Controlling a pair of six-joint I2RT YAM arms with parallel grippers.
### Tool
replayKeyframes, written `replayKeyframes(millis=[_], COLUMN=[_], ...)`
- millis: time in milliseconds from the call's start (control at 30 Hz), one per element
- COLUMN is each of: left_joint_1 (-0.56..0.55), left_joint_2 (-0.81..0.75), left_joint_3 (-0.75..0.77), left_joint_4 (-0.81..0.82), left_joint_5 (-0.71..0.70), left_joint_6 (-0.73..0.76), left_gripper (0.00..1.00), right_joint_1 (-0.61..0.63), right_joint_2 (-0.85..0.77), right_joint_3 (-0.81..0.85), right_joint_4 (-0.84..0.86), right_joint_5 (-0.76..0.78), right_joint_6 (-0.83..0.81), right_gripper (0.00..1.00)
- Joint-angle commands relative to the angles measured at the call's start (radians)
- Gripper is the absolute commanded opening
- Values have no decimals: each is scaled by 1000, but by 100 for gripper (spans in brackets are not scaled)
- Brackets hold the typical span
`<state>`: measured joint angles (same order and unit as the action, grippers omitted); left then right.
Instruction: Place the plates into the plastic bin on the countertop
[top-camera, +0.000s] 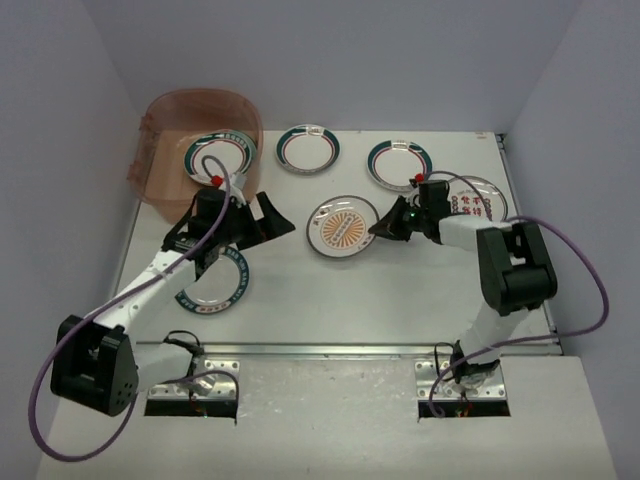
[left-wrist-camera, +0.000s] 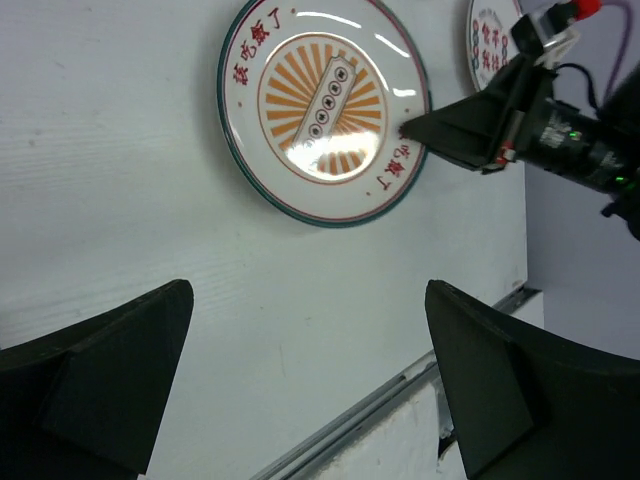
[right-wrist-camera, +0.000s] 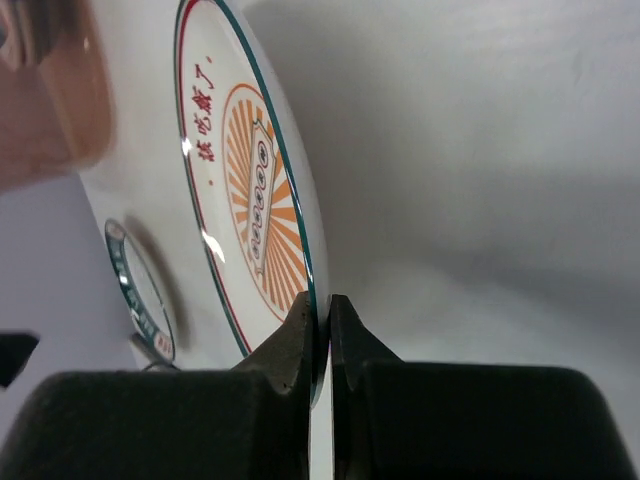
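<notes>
The orange sunburst plate (top-camera: 342, 225) lies mid-table. My right gripper (top-camera: 383, 228) is shut on its right rim; the wrist view shows the fingers pinching the plate's edge (right-wrist-camera: 325, 310), with the plate (right-wrist-camera: 250, 190) seen edge-on. My left gripper (top-camera: 258, 218) is open and empty, above the table left of that plate, which also shows in the left wrist view (left-wrist-camera: 322, 105). The pinkish plastic bin (top-camera: 165, 130) stands at the back left with a teal-rimmed plate (top-camera: 220, 155) in it. Another teal-rimmed plate (top-camera: 212, 285) lies partly under my left arm.
Two rimmed plates (top-camera: 308, 150) (top-camera: 399, 163) lie along the back of the countertop (top-camera: 400, 290). A red-character plate (top-camera: 478, 198) lies at the right, partly behind my right arm. A metal rail (top-camera: 340, 347) runs along the front edge.
</notes>
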<state>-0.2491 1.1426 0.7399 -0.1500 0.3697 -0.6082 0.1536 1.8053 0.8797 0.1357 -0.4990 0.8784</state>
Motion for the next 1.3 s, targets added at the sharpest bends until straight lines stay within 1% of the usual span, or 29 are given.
replayKeyframes(millis=[0,100,133,167,200,233,267,300,333,367,533,600,633,667,700,733,833,867,900,967,1000,1067,1133,1200,1267], left_joint_1=[-81,-124,-126,-127,-128,-128,-127,-127,-127,-127,-112,-78,-61,-34,3,40,167,204,240,350,362,440,499,519,526], left_joint_2=[151,236,261,278,290,301,305,306,302,295,211,187,180,172,164,153,132,133,140,187,192,280,414,562,703], left_joint_3=[72,91,89,91,96,101,106,112,121,129,128,133,136,144,162,181,277,314,352,438,468,565,652,831,965], left_joint_4=[78,106,141,171,198,226,252,274,286,307,375,396,415,420,414,401,303,211,161,56,29,-10,-77,-136,-198], left_joint_5=[22,23,43,60,74,87,99,111,125,137,129,145,155,166,164,153,87,44,-3,-162,-179,-189,-202,-202,-208], left_joint_6=[34,19,4,-5,-11,-17,-23,-29,-33,-37,-78,-113,-129,-148,-165,-179,-205,-203,-202,-207,-208,-229,-235,-211,-194], left_gripper=[100,100,98,91,83,73,54,31,6,0,0,0,0,0,0,0,0,0,0,0,0,0,0,0,0], right_joint_1=[9,16,20,23,25,27,28,29,29,29,27,20,18,12,0,-14,-66,-74,-74,-74,-74,-74,-74,-74,-74], right_joint_2=[-246,-358,-388,-408,-422,-435,-441,-446,-450,-450,-415,-398,-393,-390,-390,-392,-402,-414,-416,-443,-446,-472,-497,-502,-509], right_joint_3=[-69,-118,-137,-151,-162,-172,-180,-185,-186,-182,-161,-149,-147,-145,-148,-154,-186,-197,-197,-200,-207,-229,-243,-250,-254], right_joint_4=[-17,-10,11,33,55,77,97,111,108,100,128,143,161,164,163,156,104,56,18,-53,-67,-89,-104,-118,-130], right_joint_5=[-183,-364,-413,-454,-490,-523,-540,-552,-551,-546,-525,-514,-509,-492,-475,-457,-377,-333,-329,-273,-267,-244,-227,-224,-226], right_joint_6=[-125,-129,-121,-109,-95,-80,-63,-51,-49,-50,-16,9,19,30,37,39,32,-3,-34,-97,-111,-138,-159,-168,-184], right_gripper=[0,0,0,0,0,0,0,0,0,0,0,7,14,45,79,99,99,99,99,99,99,99,99,99,99])
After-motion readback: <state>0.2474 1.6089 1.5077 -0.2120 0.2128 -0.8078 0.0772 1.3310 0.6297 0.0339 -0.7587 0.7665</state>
